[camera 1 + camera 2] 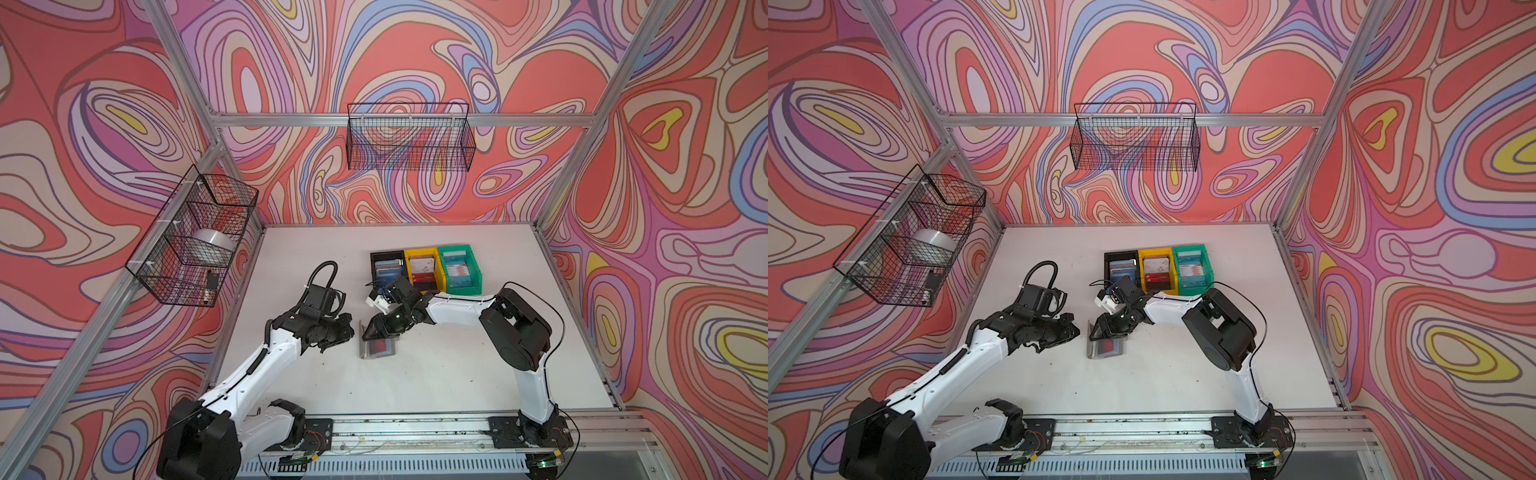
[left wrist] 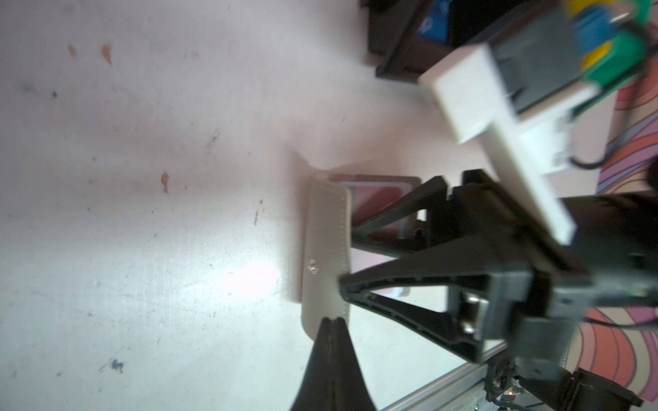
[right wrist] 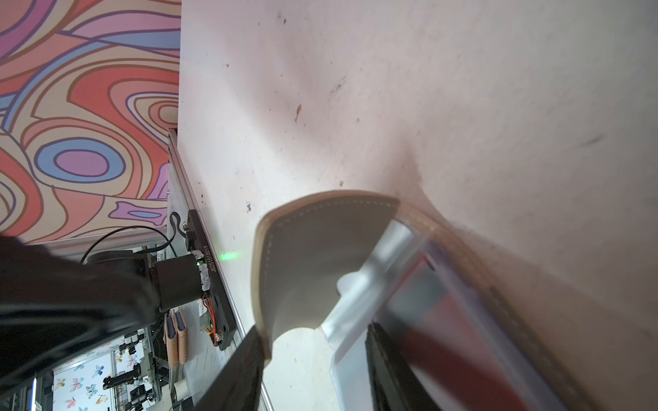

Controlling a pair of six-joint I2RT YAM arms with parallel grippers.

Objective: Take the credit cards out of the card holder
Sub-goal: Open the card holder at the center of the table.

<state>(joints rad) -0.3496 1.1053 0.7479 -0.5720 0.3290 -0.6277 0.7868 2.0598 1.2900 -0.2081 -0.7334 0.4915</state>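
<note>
The grey card holder (image 1: 365,352) (image 1: 1093,352) lies open on the white table, its snap flap (image 2: 325,249) (image 3: 313,267) standing upright. A red credit card (image 1: 377,345) (image 1: 1106,345) (image 2: 374,203) (image 3: 445,338) sits in its clear sleeve (image 3: 370,270). My left gripper (image 1: 352,330) (image 1: 1077,330) (image 2: 333,320) is shut, its tips in the air just left of the flap. My right gripper (image 1: 374,328) (image 1: 1098,330) (image 2: 347,258) (image 3: 313,329) is open over the holder. One finger touches the flap's edge and the other rests on the sleeve, with nothing gripped between them.
Behind the holder stand a black bin (image 1: 376,259), a yellow bin (image 1: 415,252) and a green bin (image 1: 457,249), all with cards inside. Wire baskets hang on the left wall (image 1: 191,237) and the back wall (image 1: 409,137). A metal rail (image 1: 415,428) runs along the table's front.
</note>
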